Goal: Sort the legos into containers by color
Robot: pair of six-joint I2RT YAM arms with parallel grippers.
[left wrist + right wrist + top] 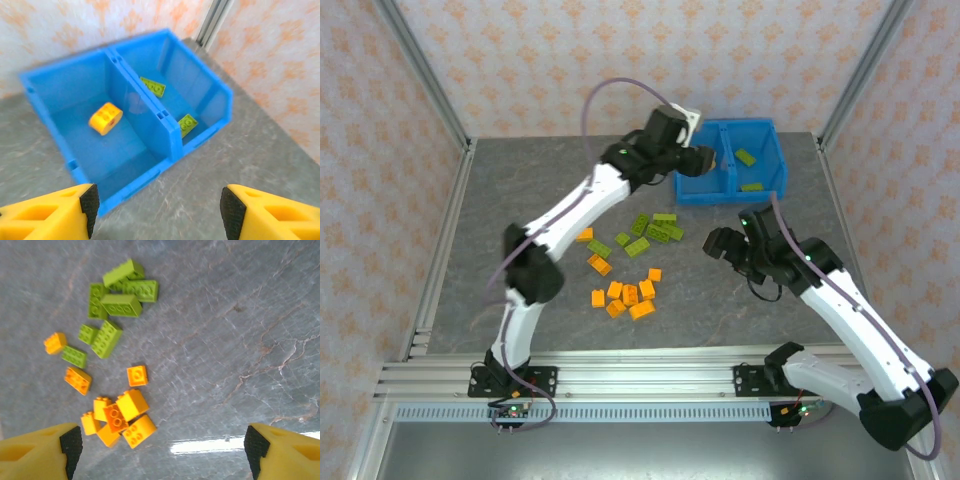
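From above, my left gripper [708, 160] hangs at the near-left edge of the blue bin [760, 135], at the far right of the table [510, 190]. I judge it sits there because that is where an orange piece gets dropped. My right gripper [713, 243] hovers over bare table just right of the loose legos, placed to reach them without crossing the other arm. The lime green legos [648, 230] lie in a loose cluster near the middle. The orange legos [628, 295] lie nearer me, with a few strays between the two groups.

At my left wrist the picture is a little blurred. My fingers [89, 200] stand wide apart with nothing between them. The bin lies below and ahead, its divider [142, 107] splitting it in two. The left compartment holds one orange brick [105, 118], lying tilted. The right holds two green bricks [153, 86], one at the back and one at the front. So the colours are already assigned, and most of the sorting is yet to do.

At my right wrist the jaws are spread and empty. The green pile [117, 302] lies further off. The orange pile [120, 417] is bunched tight, some bricks touching, which I expect makes a clean single pick awkward.
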